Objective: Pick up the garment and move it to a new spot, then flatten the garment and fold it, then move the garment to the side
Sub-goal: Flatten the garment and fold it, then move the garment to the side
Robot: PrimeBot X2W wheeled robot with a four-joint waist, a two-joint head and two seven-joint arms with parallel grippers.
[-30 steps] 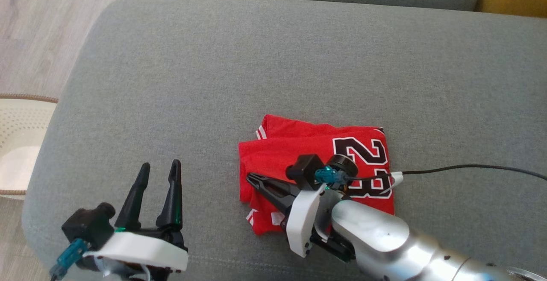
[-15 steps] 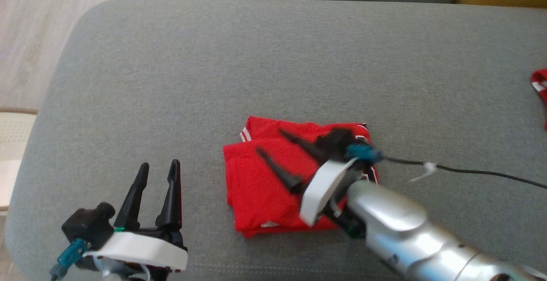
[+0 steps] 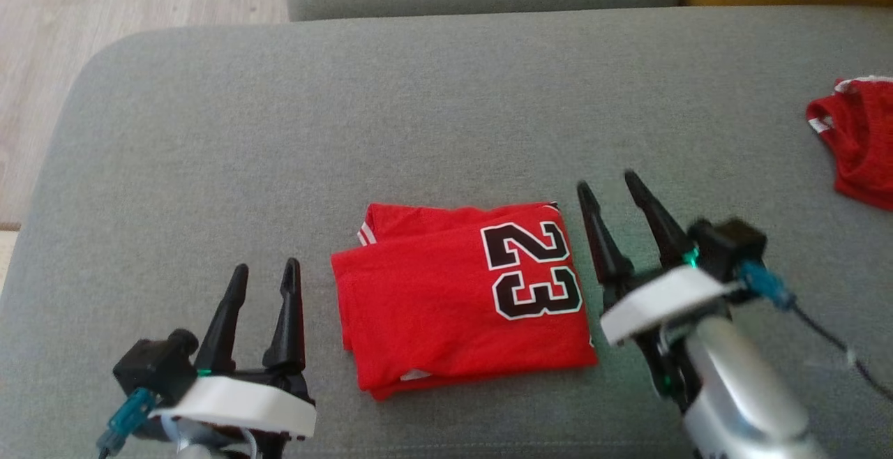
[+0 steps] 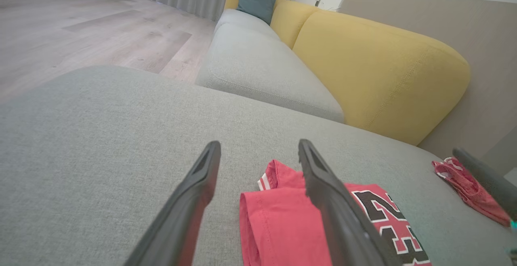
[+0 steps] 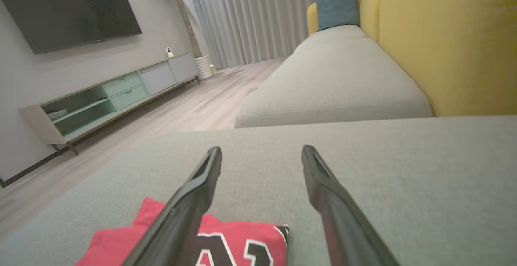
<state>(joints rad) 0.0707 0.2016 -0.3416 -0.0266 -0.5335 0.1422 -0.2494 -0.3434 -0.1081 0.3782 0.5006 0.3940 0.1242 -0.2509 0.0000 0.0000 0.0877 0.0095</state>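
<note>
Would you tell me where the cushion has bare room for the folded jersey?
Bare cushion runs behind the jersey and left of it, beyond the left gripper. Rightward is tighter: the right gripper beside it, another red garment farther on.

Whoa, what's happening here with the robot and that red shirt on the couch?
A two-armed robot is folding laundry on a grey couch cushion. The red jersey, numbered 23, lies folded into a neat rectangle between its grippers. The left gripper and the right gripper are both open, one on each side, neither holding it. Sliding the jersey aside is probably what remains. Another red garment lies crumpled at the cushion's far right.
</note>
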